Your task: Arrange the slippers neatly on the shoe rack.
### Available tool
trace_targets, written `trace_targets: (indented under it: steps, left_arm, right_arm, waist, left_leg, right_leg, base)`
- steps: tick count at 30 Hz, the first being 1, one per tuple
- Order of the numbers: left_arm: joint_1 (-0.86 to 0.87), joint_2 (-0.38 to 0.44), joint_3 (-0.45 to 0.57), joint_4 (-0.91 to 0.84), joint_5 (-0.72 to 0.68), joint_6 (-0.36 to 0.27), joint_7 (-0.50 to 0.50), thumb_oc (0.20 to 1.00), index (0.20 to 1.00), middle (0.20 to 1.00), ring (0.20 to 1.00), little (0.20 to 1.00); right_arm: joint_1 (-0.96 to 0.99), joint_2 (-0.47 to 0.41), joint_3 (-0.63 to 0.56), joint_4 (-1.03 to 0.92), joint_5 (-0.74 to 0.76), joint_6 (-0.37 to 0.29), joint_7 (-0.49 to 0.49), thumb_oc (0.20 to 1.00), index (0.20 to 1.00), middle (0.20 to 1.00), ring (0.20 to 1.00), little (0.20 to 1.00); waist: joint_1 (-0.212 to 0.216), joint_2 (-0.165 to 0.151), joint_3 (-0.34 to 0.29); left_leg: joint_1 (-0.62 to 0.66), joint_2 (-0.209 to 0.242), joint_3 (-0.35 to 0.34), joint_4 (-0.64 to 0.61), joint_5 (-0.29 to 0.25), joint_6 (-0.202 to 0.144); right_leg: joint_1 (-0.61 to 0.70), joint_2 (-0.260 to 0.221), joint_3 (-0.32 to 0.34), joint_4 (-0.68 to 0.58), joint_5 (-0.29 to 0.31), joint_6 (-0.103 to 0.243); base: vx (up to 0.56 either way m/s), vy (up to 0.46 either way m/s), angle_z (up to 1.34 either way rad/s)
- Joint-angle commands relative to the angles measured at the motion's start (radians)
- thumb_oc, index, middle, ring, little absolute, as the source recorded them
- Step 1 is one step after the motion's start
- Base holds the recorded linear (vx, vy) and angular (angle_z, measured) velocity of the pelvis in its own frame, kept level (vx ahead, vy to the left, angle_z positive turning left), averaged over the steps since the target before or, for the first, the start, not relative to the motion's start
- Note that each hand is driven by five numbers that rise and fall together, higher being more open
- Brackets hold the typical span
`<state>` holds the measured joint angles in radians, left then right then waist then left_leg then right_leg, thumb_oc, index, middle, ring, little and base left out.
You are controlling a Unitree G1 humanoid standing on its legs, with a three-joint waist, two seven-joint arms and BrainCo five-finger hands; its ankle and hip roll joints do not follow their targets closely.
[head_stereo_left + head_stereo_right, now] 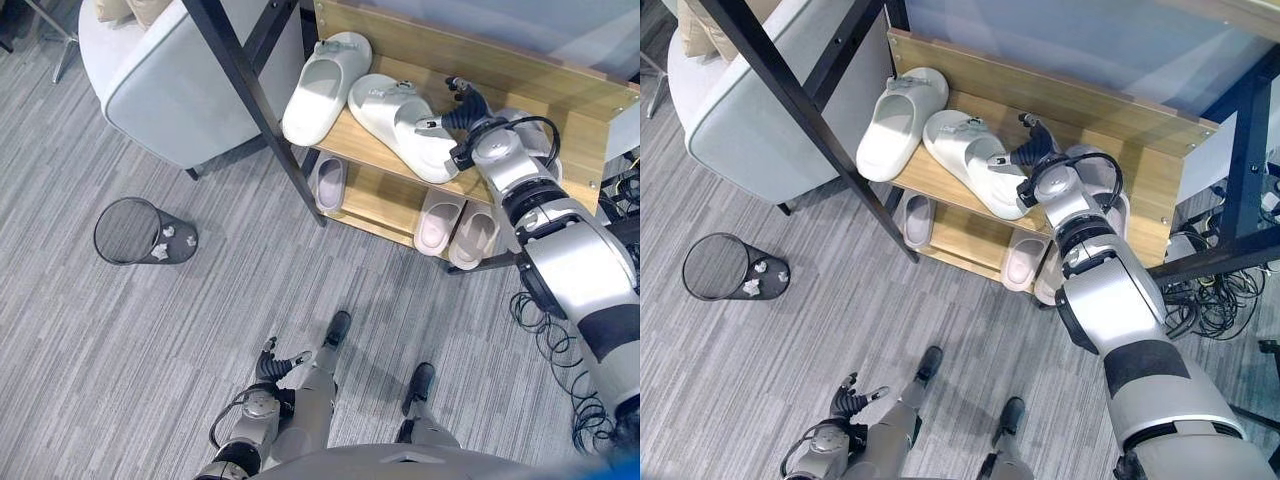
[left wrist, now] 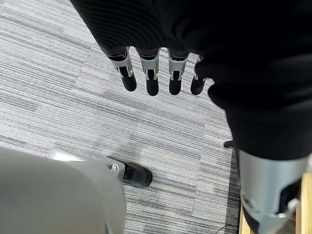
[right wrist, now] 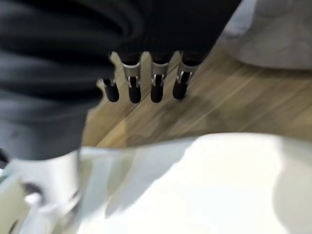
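My right hand (image 1: 455, 108), fingers straight and holding nothing, moves in to grasp the slipper (image 1: 400, 122) on the shoe rack (image 1: 520, 75).

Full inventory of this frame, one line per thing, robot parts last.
White slippers: 2, white, side by side on the upper shelf, the right one angled.
Pale slippers: 3 visible, pale lilac-grey, lower shelf, one at the left end, two together at the right.
Shoe rack: 1, light wood with black frame, ahead of the robot.
Armchair: 1, light grey, left of the rack.
Waste bin: 1, black mesh, standing upright on the carpet, crumpled paper inside.
Carpet: grey striped floor.
Right hand: fingers straight, at the right white slipper on the upper shelf.
Left hand: fingers relaxed, low by the robot's side, holding nothing.
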<state>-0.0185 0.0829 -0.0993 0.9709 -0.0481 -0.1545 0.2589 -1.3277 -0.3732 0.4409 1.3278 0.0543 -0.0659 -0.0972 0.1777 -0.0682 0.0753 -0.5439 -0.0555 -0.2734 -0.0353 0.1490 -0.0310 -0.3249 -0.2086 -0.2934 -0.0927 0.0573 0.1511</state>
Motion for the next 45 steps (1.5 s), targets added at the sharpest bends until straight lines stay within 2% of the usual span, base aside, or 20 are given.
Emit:
trace_targets:
  steps: [1, 4, 5, 6, 9, 12, 16, 22, 25, 26, 29, 37, 41, 44, 45]
  left_arm:
    - [0.155, -0.043, -0.064, 0.027, 0.052, 0.058, -0.011, 1.0, 1.0, 1.0, 1.0, 1.0]
    - [0.157, -0.046, -0.065, 0.026, 0.05, 0.054, -0.009, 1.0, 1.0, 1.0, 1.0, 1.0]
    - [0.077, -0.085, -0.027, 0.065, 0.012, 0.052, -0.004, 1.0, 1.0, 1.0, 1.0, 1.0]
    - [0.039, -0.093, -0.032, 0.094, 0.009, 0.04, -0.002, 1.0, 1.0, 1.0, 1.0, 1.0]
    - [0.034, -0.088, -0.045, 0.141, -0.006, 0.007, -0.015, 1.0, 1.0, 1.0, 1.0, 1.0]
    - [0.003, -0.098, -0.026, 0.157, -0.043, 0.008, -0.019, 1.0, 1.0, 1.0, 1.0, 1.0]
    - [-0.023, -0.103, -0.018, 0.161, -0.063, 0.018, -0.019, 1.0, 1.0, 1.0, 1.0, 1.0]
    - [-0.053, -0.1, -0.021, 0.202, -0.053, 0.028, -0.021, 1.0, 1.0, 1.0, 1.0, 1.0]
    - [-0.061, -0.095, -0.027, 0.212, -0.041, 0.037, -0.028, 1.0, 1.0, 1.0, 1.0, 1.0]
    - [-0.057, -0.094, -0.032, 0.209, -0.037, 0.044, -0.029, 1.0, 1.0, 1.0, 1.0, 1.0]
    - [-0.069, -0.094, -0.02, 0.213, -0.04, 0.053, -0.034, 1.0, 1.0, 1.0, 1.0, 1.0]
    - [-0.122, -0.104, 0.0, 0.25, -0.06, 0.077, -0.035, 1.0, 1.0, 1.0, 1.0, 1.0]
    - [-0.134, -0.12, 0.002, 0.242, -0.08, 0.089, -0.041, 1.0, 1.0, 1.0, 1.0, 1.0]
    - [-0.149, -0.148, 0.053, 0.223, -0.174, 0.107, -0.057, 1.0, 1.0, 1.0, 1.0, 1.0]
    - [-0.162, -0.167, 0.08, 0.212, -0.236, 0.118, -0.053, 1.0, 1.0, 1.0, 1.0, 1.0]
  right_arm:
    - [-0.11, -0.065, 0.034, 0.003, -0.007, -0.049, -0.011, 0.2, 0.2, 0.2, 0.2, 0.2]
    - [-0.121, -0.058, 0.042, 0.037, -0.033, -0.041, -0.031, 0.2, 0.2, 0.2, 0.2, 0.2]
    - [-0.125, -0.019, 0.001, 0.06, -0.034, -0.034, -0.054, 0.2, 0.2, 0.2, 0.2, 0.2]
    - [-0.143, -0.008, -0.023, 0.084, -0.032, -0.031, -0.072, 0.2, 0.2, 0.2, 0.2, 0.2]
    - [-0.193, -0.014, -0.166, 0.213, 0.079, -0.018, -0.213, 0.2, 0.2, 0.2, 0.2, 0.2]
    - [-0.224, 0.037, -0.198, 0.267, 0.092, 0.001, -0.292, 0.2, 0.2, 0.2, 0.2, 0.2]
    - [-0.233, 0.077, -0.231, 0.281, 0.104, 0.007, -0.31, 0.2, 0.2, 0.2, 0.2, 0.2]
    - [-0.247, 0.124, -0.34, 0.262, 0.245, 0.002, -0.303, 0.2, 0.2, 0.2, 0.2, 0.2]
    - [-0.268, 0.135, -0.403, 0.273, 0.319, -0.012, -0.346, 0.2, 0.2, 0.2, 0.2, 0.2]
    - [-0.285, 0.143, -0.424, 0.298, 0.342, -0.015, -0.387, 0.2, 0.2, 0.2, 0.2, 0.2]
    - [-0.286, 0.157, -0.455, 0.32, 0.367, -0.012, -0.409, 0.2, 0.2, 0.2, 0.2, 0.2]
    - [-0.303, 0.191, -0.511, 0.372, 0.416, 0.055, -0.457, 0.2, 0.2, 0.2, 0.2, 0.2]
    - [-0.294, 0.2, -0.57, 0.372, 0.458, 0.076, -0.521, 0.2, 0.2, 0.2, 0.2, 0.2]
    - [-0.291, 0.204, -0.594, 0.372, 0.492, 0.085, -0.527, 0.2, 0.2, 0.2, 0.2, 0.2]
    - [-0.289, 0.204, -0.61, 0.372, 0.518, 0.085, -0.528, 0.338, 0.338, 0.338, 0.338, 0.338]
  waist:
    - [0.035, -0.014, 0.066]
    - [0.035, -0.016, 0.065]
    - [0.025, -0.015, 0.062]
    - [0.02, -0.017, 0.064]
    - [0.002, -0.016, 0.054]
    - [-0.018, -0.014, 0.048]
    - [-0.03, -0.014, 0.045]
    - [-0.018, -0.023, 0.038]
    - [-0.01, -0.027, 0.034]
    - [-0.006, -0.028, 0.033]
    - [-0.003, -0.028, 0.031]
    - [0.005, -0.031, 0.029]
    - [0.013, -0.037, 0.027]
    - [0.018, -0.04, 0.029]
    - [0.02, -0.043, 0.028]
  left_leg:
    - [0.101, -0.046, -0.006, -0.049, -0.015, 0.017]
    - [0.101, -0.051, -0.007, -0.049, -0.013, 0.018]
    - [0.103, -0.05, -0.004, -0.051, -0.013, 0.019]
    - [0.106, -0.051, -0.003, -0.052, -0.015, 0.021]
    - [0.116, -0.057, 0.01, -0.052, -0.021, 0.034]
    - [0.129, -0.052, 0.031, -0.052, -0.025, 0.039]
    - [0.141, -0.052, 0.038, -0.052, -0.03, 0.045]
    - [0.142, -0.053, 0.043, -0.052, -0.032, 0.047]
    - [0.143, -0.055, 0.04, -0.052, -0.033, 0.046]
    - [0.141, -0.056, 0.043, -0.052, -0.033, 0.044]
    - [0.145, -0.058, 0.042, -0.052, -0.035, 0.046]
    - [0.15, -0.065, 0.039, -0.052, -0.034, 0.045]
    - [0.149, -0.068, 0.037, -0.052, -0.035, 0.045]
    - [0.149, -0.073, 0.033, -0.052, -0.036, 0.046]
    - [0.15, -0.074, 0.032, -0.052, -0.038, 0.047]
  right_leg:
    - [0.108, -0.034, -0.029, 0.005, -0.05, 0.104]
    - [0.117, -0.036, -0.04, 0.005, -0.056, 0.106]
    - [0.116, -0.035, -0.034, 0.005, -0.057, 0.105]
    - [0.116, -0.035, -0.031, 0.005, -0.058, 0.106]
    - [0.123, -0.046, -0.017, 0.005, -0.058, 0.111]
    - [0.128, -0.048, 0.003, 0.005, -0.06, 0.111]
    - [0.133, -0.049, 0.015, 0.005, -0.058, 0.111]
    - [0.133, -0.048, 0.013, 0.005, -0.06, 0.111]
    - [0.138, -0.049, 0.006, 0.005, -0.064, 0.111]
    - [0.139, -0.048, 0.004, 0.005, -0.064, 0.111]
    - [0.145, -0.049, 0.004, 0.005, -0.065, 0.111]
    - [0.154, -0.051, -0.004, 0.005, -0.069, 0.111]
    - [0.159, -0.05, -0.012, 0.005, -0.077, 0.111]
    - [0.161, -0.049, -0.016, 0.005, -0.081, 0.111]
    - [0.163, -0.049, -0.02, 0.005, -0.081, 0.111]
  base:
    - [0.02, 0.012, 0.13]
    - [0.01, 0.02, 0.11]
    - [-0.01, 0.032, 0.04]
    - [-0.02, 0.036, -0.02]
    - [-0.02, 0.055, 0.04]
    - [-0.01, 0.079, -0.22]
    - [0.01, 0.028, -0.12]
    - [0.01, -0.005, -0.02]
    - [0.01, -0.011, 0.01]
    - [0.01, -0.026, 0.03]
    - [0.0, 0.0, 0.0]
    - [0.0, 0.0, 0.0]
    - [0.0, -0.005, 0.01]
    - [0.01, -0.018, 0.04]
    - [0.02, -0.016, 0.05]
